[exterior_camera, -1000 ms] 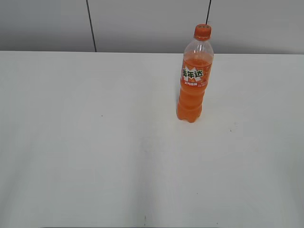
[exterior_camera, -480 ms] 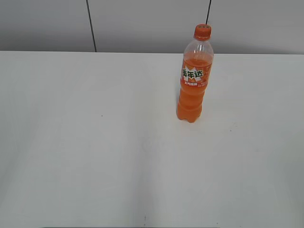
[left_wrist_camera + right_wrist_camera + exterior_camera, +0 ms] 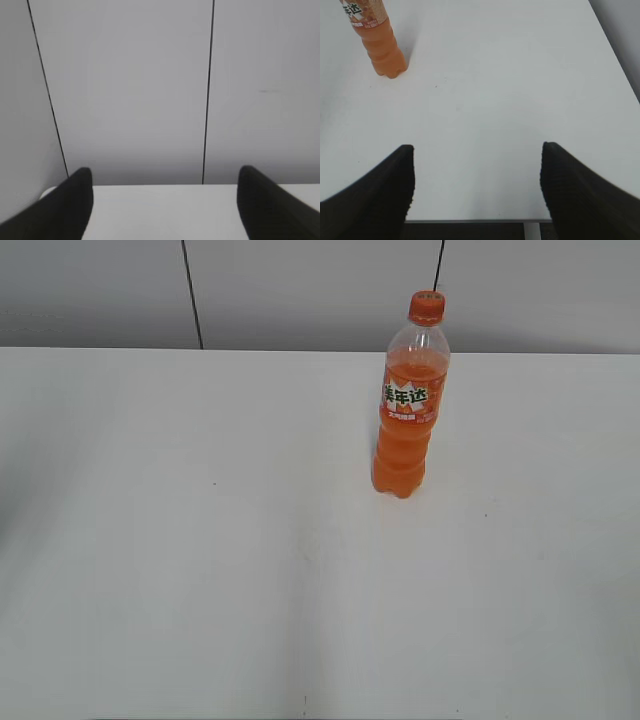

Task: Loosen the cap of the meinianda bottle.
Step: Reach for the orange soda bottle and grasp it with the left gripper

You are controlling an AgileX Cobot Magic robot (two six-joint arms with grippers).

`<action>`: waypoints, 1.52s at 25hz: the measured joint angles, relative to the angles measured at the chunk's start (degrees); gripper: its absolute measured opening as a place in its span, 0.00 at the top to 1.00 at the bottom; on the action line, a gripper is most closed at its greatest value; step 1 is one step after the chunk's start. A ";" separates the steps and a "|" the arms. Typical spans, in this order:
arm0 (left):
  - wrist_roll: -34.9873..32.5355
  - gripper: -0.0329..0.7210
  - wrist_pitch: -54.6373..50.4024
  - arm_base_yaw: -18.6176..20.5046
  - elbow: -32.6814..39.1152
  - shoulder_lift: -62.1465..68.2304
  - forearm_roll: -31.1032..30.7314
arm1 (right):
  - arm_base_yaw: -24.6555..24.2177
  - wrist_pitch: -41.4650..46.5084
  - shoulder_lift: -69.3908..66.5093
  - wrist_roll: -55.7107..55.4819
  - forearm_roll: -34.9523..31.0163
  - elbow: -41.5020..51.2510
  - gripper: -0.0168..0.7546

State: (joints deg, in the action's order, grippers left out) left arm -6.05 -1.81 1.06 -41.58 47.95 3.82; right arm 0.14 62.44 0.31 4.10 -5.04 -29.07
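Exterior view, meinianda bottle [image 3: 406,405] upright, white Chinese-character label, cap [image 3: 426,307] on, both grippers spread, empty

I am looking at a clear, glossy plastic bottle [image 3: 407,400], its smooth wall showing orange liquid through it. On top of the bottle a small orange plastic cap [image 3: 426,307] is sitting, its side looking ribbed. Around the bottle's middle a shiny printed label [image 3: 409,400] is wrapping. Under the bottle the white table [image 3: 200,540] is looking smooth and matt. Behind the bottle the grey wall panels [image 3: 300,290] are looking flat and matt. My right fingers [image 3: 375,200] are showing a black, finely textured matt surface.
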 joint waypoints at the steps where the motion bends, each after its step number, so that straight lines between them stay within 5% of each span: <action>1: 0.00 0.24 1.81 -0.19 -0.92 3.90 -0.12 | 0.00 0.00 0.00 0.00 0.00 0.00 0.22; 10: 0.75 0.24 19.00 -3.63 -4.51 29.33 -8.21 | 0.00 0.00 0.00 0.00 -0.06 0.00 0.22; 20: 20.50 0.24 42.95 -4.00 -4.58 48.01 -32.53 | 0.00 0.00 0.00 0.00 -0.06 0.00 0.22; 38: 21.71 0.22 68.95 -4.84 -4.70 70.31 -50.72 | 0.00 0.00 0.00 0.00 -0.06 0.00 0.22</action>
State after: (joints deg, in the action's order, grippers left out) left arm 15.66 67.14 -3.78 -46.27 118.25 -46.91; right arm 0.14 62.44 0.31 4.10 -5.09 -29.07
